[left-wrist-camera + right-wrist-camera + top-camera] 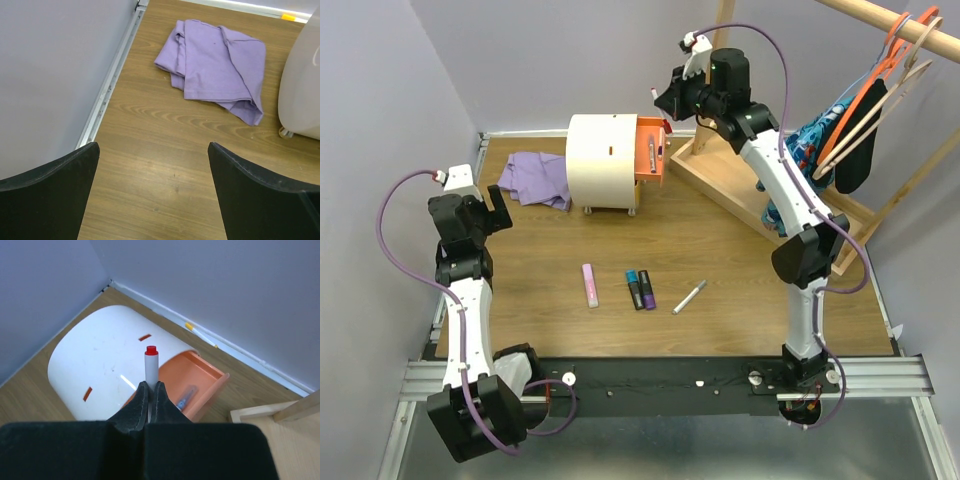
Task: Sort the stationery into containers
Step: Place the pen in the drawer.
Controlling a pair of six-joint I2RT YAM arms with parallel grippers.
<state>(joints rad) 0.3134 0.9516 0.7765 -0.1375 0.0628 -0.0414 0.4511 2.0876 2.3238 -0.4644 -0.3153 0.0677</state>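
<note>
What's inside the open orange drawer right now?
In the orange drawer lies one thin pen with a bluish end. The drawer's far right corner is hidden behind the red-capped pen the right gripper holds, so anything more there can't be seen.

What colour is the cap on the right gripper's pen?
The pen has a red cap; clearest in right wrist view.

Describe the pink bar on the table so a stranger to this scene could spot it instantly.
Find the cream-white round-topped chest at the back of the wooden table. Toward the near edge, a row of stationery lies on the wood. The pink bar is its leftmost piece, the only pale pink one, left of two dark markers and a white pen.
</note>
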